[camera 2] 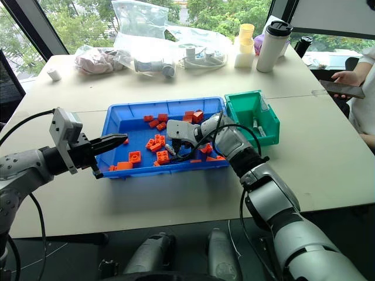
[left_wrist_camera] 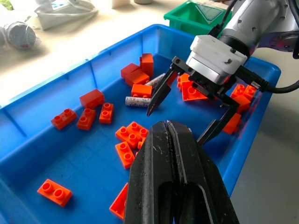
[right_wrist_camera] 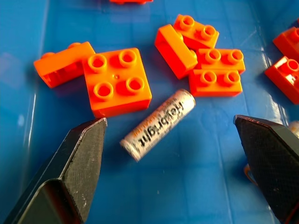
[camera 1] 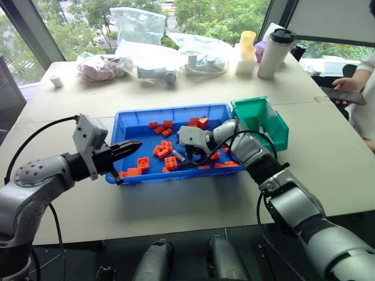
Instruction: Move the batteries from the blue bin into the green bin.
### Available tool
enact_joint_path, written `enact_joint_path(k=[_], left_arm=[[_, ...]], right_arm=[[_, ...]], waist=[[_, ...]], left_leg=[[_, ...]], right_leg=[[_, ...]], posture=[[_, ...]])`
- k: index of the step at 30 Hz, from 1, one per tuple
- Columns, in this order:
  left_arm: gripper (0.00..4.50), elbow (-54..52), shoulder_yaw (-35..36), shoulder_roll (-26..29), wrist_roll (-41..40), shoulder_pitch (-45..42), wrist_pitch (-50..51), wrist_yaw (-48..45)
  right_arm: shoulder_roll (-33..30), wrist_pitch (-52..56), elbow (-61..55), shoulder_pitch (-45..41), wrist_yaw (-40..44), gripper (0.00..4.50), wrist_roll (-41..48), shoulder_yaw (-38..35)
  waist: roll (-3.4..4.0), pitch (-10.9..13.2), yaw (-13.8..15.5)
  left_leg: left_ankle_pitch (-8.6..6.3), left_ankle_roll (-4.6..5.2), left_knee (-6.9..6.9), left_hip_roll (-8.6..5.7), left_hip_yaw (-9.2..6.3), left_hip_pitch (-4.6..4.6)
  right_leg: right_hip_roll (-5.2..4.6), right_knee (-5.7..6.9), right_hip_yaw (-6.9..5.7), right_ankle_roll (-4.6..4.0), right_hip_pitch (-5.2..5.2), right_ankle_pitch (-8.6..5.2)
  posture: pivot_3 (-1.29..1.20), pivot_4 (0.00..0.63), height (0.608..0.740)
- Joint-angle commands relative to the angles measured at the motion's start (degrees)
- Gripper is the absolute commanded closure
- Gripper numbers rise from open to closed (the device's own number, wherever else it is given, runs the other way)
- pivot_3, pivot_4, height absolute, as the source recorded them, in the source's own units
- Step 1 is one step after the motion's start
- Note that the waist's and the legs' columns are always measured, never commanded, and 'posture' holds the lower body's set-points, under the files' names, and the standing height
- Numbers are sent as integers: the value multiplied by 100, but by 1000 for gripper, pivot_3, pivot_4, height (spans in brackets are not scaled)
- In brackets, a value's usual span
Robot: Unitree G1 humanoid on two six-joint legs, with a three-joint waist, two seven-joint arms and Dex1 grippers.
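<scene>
The blue bin (camera 1: 170,110) lies mid-table, scattered with orange bricks. My right gripper (camera 1: 190,159) reaches down into it and stands open, its fingertips on either side of a silvery battery (right_wrist_camera: 159,123) that lies flat on the bin floor beside a square brick; neither finger touches it. That same battery (left_wrist_camera: 139,101) is hidden behind my left gripper in the left wrist view, and two other batteries lie by the bricks behind it. The green bin (camera 1: 275,137) sits against the blue bin's far right corner. My left gripper (camera 1: 132,145) hovers shut and empty over the blue bin's left end.
Orange bricks (camera 1: 164,149) crowd the battery in the blue bin. At the table's back stand a white tumbler (camera 1: 274,54), yellow cups (camera 1: 246,50) and plastic bags (camera 1: 139,26). A person's hand with a phone (camera 1: 344,93) rests at the right edge.
</scene>
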Motion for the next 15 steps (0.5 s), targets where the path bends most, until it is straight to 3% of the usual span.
enact_joint_path(k=[1,7,15], left_arm=[[4500,-168,127,65,17,-25,-48,46],[4500,-161,95,67,51,-22,-66,66],[4500,-110,17,42,74,-106,-85,85]], right_arm=[[42,-57,105,-190,-192,1417,-164,-13],[-154,188,-279,-110,46,4486,-120,-98],[-878,1213,-1745,-169,-126,4495,363,-1056]], waist=[[0,0,0],[0,0,7],[2,1,20]], left_leg=[[0,0,0,0,0,0],[-1,2,1,-1,0,0],[-4,6,-1,-2,0,-2]], right_leg=[[1,0,0,0,0,0],[1,0,0,0,1,0],[-1,0,0,0,-3,0]], posture=[[0,150,740],[0,150,740],[0,150,740]])
